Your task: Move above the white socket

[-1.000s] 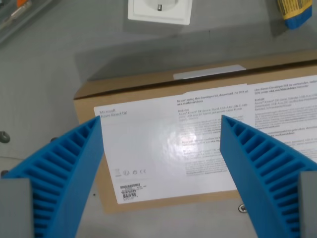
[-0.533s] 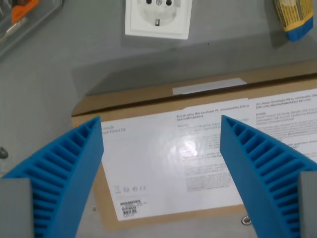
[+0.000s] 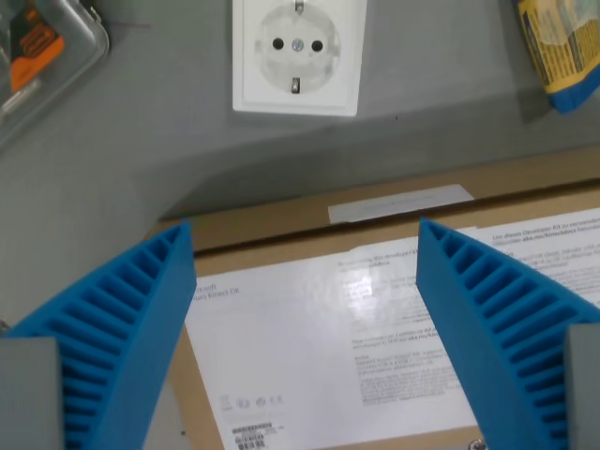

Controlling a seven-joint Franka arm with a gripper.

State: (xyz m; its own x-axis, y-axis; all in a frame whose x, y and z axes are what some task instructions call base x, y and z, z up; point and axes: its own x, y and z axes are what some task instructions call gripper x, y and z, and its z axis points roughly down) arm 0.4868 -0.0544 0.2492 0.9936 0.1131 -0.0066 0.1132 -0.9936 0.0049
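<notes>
The view has slid forward since a second ago, so the white socket (image 3: 296, 54) now shows more fully at top centre. The gripper (image 3: 305, 246) holds its blue jaws wide apart, empty, over a labelled cardboard box (image 3: 375, 319). The socket lies beyond the box on the grey table (image 3: 141, 141).
</notes>
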